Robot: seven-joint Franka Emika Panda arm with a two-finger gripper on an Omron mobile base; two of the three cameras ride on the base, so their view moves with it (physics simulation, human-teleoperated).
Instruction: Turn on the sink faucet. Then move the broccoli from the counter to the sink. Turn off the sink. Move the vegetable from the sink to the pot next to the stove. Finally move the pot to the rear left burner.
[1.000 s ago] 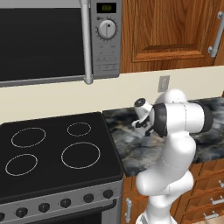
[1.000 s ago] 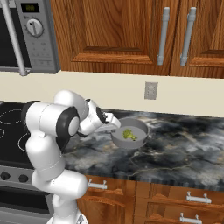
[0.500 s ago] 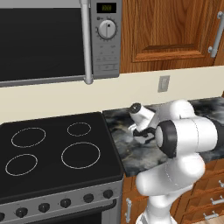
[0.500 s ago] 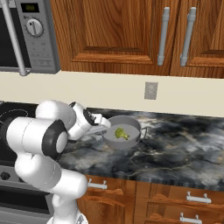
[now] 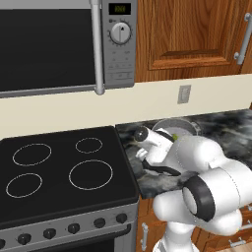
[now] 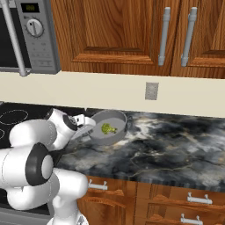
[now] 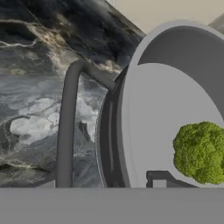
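The arm hides part of the pot point(image 6: 109, 130); jaws grip its rim, broccoli point(image 6: 108, 128) inside, on dark marble worktop point(image 6: 176, 149) right of the stove point(image 5: 59, 170)

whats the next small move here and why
Probably carry the pot left toward the stove. The broccoli already lies inside it, and in the hand view the gripper sits at the pot's near rim, apparently gripping it, though the hold itself is hard to see. The pot is still over the counter, right of the rear left burner.
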